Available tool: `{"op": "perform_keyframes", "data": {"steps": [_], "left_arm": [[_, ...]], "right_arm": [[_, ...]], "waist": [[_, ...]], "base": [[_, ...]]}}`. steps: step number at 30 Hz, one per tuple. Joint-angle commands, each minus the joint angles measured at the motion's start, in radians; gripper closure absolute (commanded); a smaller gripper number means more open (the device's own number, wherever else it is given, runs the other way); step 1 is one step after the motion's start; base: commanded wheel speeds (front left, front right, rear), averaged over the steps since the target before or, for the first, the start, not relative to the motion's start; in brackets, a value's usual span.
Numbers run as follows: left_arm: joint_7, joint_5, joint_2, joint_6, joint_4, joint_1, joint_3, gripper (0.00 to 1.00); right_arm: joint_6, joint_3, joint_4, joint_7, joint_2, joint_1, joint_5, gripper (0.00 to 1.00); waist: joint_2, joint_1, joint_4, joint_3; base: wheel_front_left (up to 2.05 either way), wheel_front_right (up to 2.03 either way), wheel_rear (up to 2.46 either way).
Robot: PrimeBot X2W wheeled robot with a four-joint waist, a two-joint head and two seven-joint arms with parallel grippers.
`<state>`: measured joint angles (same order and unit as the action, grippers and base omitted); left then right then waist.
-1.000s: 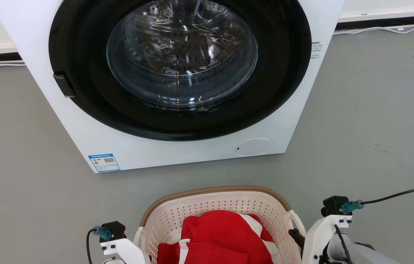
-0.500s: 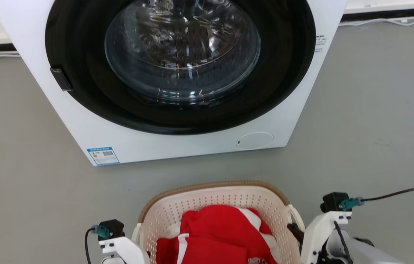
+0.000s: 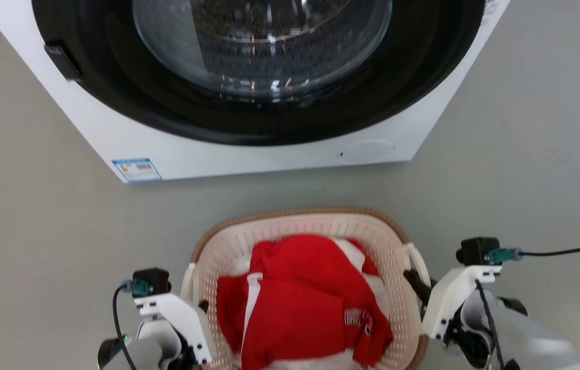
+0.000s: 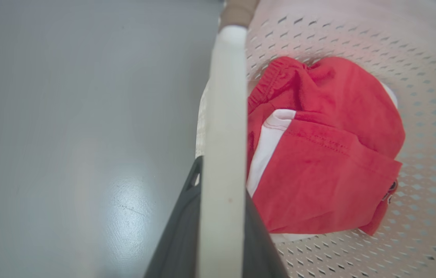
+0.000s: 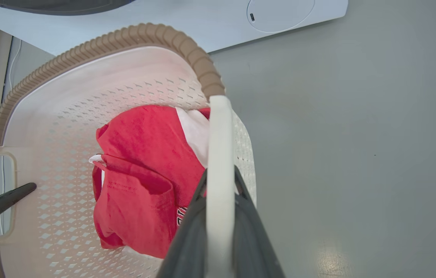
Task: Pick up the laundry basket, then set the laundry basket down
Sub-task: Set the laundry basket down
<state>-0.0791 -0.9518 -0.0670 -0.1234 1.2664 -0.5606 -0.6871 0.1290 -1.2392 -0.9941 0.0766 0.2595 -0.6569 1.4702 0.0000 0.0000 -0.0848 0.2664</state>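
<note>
low centre in the head view, the laundry basket looks stiff and light; its loop handles give the hold, with left gripper and right gripper each clamped around one.

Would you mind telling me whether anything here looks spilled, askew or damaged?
Nothing stands out. The laundry basket looks intact, the red and white clothes lie inside it with none on the floor, and the left gripper and right gripper each clasp a side handle. The washing machine door is closed.
</note>
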Motion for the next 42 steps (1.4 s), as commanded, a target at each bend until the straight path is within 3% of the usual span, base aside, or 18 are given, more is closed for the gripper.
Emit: {"op": "perform_keyframes", "data": {"steps": [1, 29, 42], "left_arm": [[-0.034, -0.004, -0.026, -0.003, -0.001, -0.054, 0.023, 1.00], [-0.181, 0.041, -0.002, 0.044, 0.012, -0.246, 0.024, 1.00], [-0.182, 0.165, -0.022, 0.112, -0.153, -0.253, 0.154, 1.00]], "right_arm": [[0.002, 0.004, 0.002, 0.038, 0.033, -0.014, 0.009, 1.00], [0.002, 0.021, 0.076, 0.181, 0.098, -0.147, -0.018, 1.00], [0.002, 0.136, 0.109, 0.185, 0.109, -0.176, -0.125, 1.00]], "waist": [[0.0000, 0.0000, 0.007, 0.054], [0.0000, 0.0000, 0.042, 0.419], [0.0000, 0.0000, 0.056, 0.535]], "base": [[0.00, 0.00, 0.00], [0.00, 0.00, 0.00], [0.00, 0.00, 0.00]]}}
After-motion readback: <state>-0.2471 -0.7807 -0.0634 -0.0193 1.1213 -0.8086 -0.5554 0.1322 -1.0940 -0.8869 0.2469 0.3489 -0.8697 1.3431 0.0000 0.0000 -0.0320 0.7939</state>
